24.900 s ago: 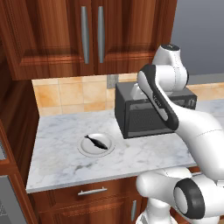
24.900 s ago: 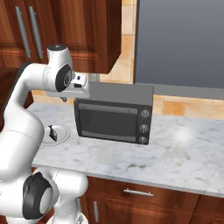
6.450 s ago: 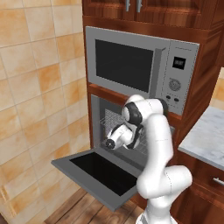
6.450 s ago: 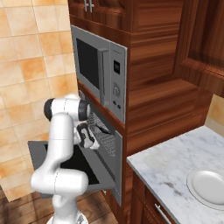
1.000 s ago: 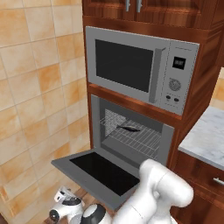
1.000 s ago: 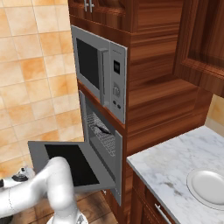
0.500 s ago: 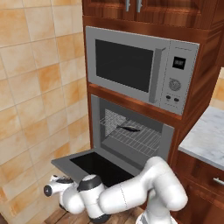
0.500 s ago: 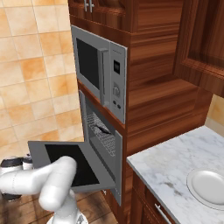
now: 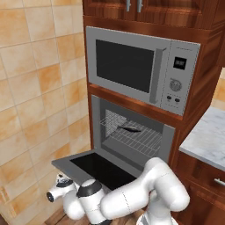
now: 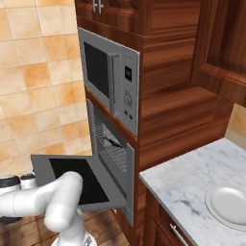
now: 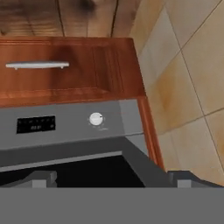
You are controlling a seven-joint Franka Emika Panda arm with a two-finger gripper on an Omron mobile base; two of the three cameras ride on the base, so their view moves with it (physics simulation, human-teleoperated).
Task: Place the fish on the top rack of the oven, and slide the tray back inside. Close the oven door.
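**Fish on the rack, door still down: the arm reaches under the open oven door**

The fish, small and dark, lies on the top rack, a silver wire shelf that sits inside the cavity of the oven. From that, the placing and sliding-in look done, and the step in hand is judged to be closing up.

Out from the cavity, the oven door hangs open, flat and level, its dark glass facing upward. Below the door's outer edge, on the side away from the oven, the gripper hovers low near the floor. Its fingers are spread wide apart and grip nothing. The next move likely calls for bringing the hand up against the door's underside or its bar handle and swinging the panel up until it shuts.

Above the oven sits a grey microwave with a dial and display. Wooden cabinets surround both. To the side away from the door runs a marble counter bearing a white plate. Tan tiles cover the wall beside the oven, above a wooden floor.
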